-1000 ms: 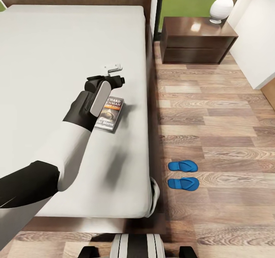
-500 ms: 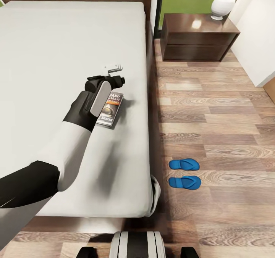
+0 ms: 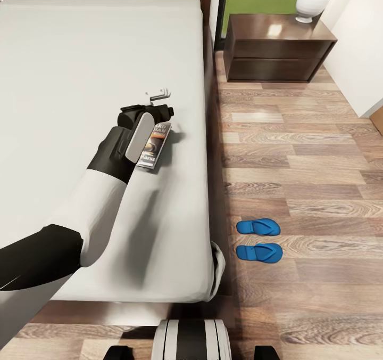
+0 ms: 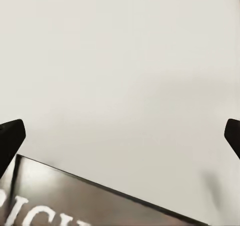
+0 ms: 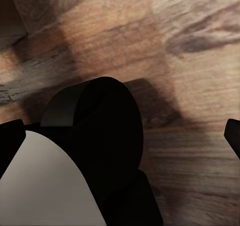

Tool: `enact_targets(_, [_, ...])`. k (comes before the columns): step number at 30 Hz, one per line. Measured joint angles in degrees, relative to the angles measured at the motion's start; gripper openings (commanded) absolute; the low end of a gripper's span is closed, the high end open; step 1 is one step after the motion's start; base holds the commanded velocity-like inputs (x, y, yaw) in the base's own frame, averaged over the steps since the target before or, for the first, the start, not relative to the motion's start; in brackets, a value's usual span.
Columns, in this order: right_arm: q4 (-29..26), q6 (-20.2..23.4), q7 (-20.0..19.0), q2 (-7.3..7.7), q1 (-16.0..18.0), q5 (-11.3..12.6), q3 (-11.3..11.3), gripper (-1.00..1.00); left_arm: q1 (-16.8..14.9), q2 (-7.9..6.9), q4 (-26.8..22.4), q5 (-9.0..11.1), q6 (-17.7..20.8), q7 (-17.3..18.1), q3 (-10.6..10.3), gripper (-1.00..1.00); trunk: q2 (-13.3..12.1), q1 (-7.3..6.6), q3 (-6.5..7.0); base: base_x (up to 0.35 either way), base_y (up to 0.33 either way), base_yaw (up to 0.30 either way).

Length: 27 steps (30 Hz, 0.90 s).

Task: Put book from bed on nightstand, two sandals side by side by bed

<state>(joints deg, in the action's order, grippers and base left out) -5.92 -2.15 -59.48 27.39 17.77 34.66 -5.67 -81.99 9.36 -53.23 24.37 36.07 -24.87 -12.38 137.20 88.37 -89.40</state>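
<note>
The book (image 3: 155, 148), dark with an orange band, lies on the pale mattress of the bed (image 3: 80, 56) near its right edge. My left wrist covers its left half. My left gripper (image 3: 158, 94) hangs open just beyond the book's far end. In the left wrist view the book's top edge (image 4: 75, 201) shows below the wide-apart fingertips (image 4: 11, 136) and nothing lies between them. Two blue sandals (image 3: 258, 226) (image 3: 258, 252) lie side by side on the floor right of the bed. A dark wooden nightstand (image 3: 271, 56) stands at the far right. My right gripper (image 5: 120, 136) is open.
A white lamp (image 3: 312, 0) stands on the nightstand's top. Wood-plank floor (image 3: 308, 152) runs between bed and white wall (image 3: 361, 56). My base (image 3: 191, 341) sits at the bed's foot. In the right wrist view a dark round part of my body (image 5: 100, 136) is over the floor (image 5: 190, 45).
The whole view has sunk lower. My left arm keeps its place in the picture, and the wrist now covers more of the book. The sandals lie as before.
</note>
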Motion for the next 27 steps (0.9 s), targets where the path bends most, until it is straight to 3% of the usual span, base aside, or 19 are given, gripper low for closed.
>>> enact_targets(24, [0.0,0.0,0.0,-0.03,-0.04,0.0,0.0,1.0,0.0,0.0,0.02,0.11,-0.04,0.03,0.05,1.0,0.01,0.01,-0.01,0.0,0.0,0.0])
enact_targets(27, [0.0,0.0,0.0,-0.02,-0.04,0.0,0.0,1.0,0.0,-0.01,-0.93,0.09,-0.01,-0.01,0.07,1.0,1.2,0.66,-0.54,0.0,0.0,0.0])
